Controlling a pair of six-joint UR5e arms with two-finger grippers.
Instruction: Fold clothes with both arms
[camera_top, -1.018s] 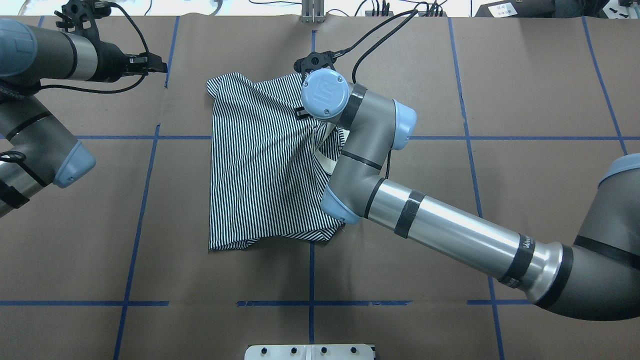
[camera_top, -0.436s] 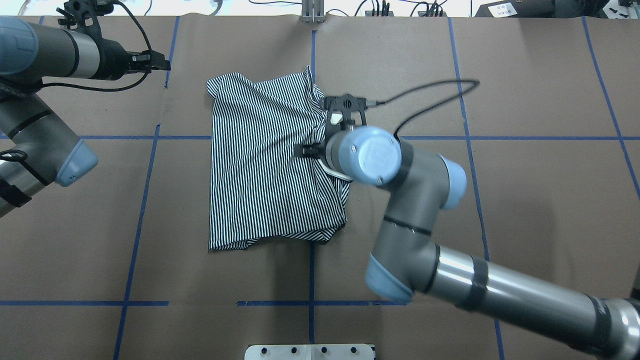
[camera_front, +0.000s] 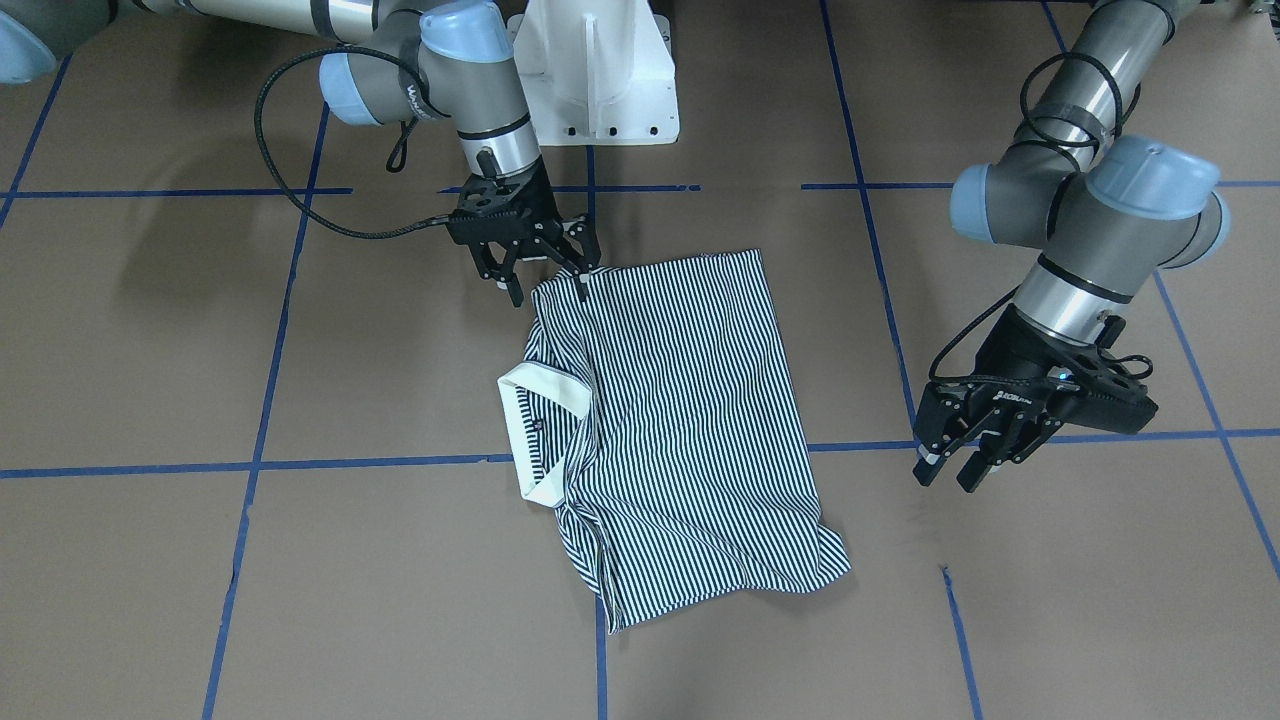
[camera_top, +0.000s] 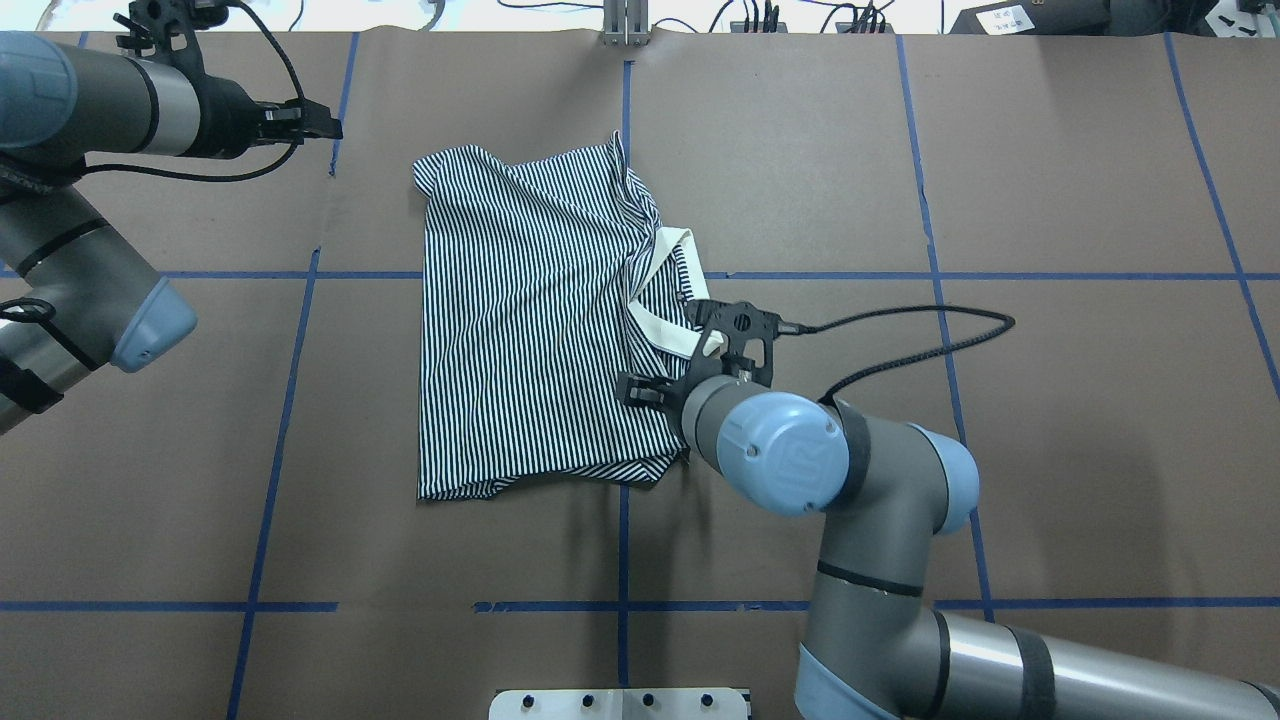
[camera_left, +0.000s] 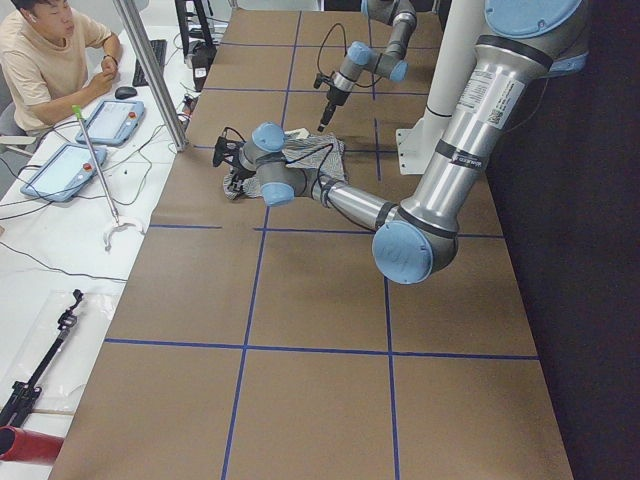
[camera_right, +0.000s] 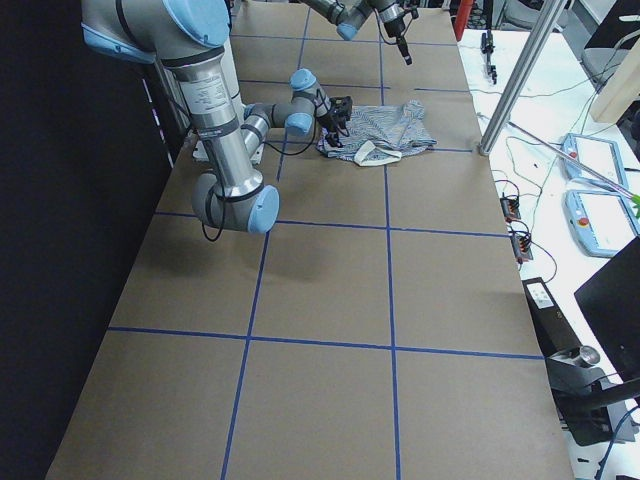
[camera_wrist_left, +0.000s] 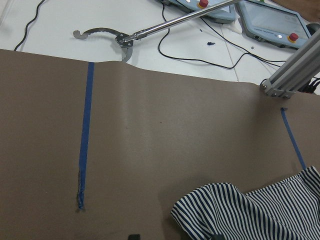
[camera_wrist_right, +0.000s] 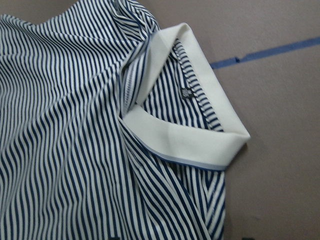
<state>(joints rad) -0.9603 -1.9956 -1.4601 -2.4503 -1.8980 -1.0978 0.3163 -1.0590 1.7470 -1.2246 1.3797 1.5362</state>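
overhead exterior: polo shirt (camera_top: 520, 330) lies rumpled on the table (camera_top: 1050, 200); my right fingers (camera_front: 510, 282) gape empty at its edge, left fingers (camera_front: 932, 462) parted, empty, well apart. a careless pinch could drag the fold askew.

Before you lies the worktop (camera_top: 1050, 430), papered brown and gridded with blue tape lines (camera_top: 1000, 275). The striped polo shirt (camera_top: 520, 330) lies flat at its middle, with the cream collar (camera_front: 513, 435) toward the robot's right end. The white pedestal base (camera_front: 600, 70) stands at the robot-side edge.
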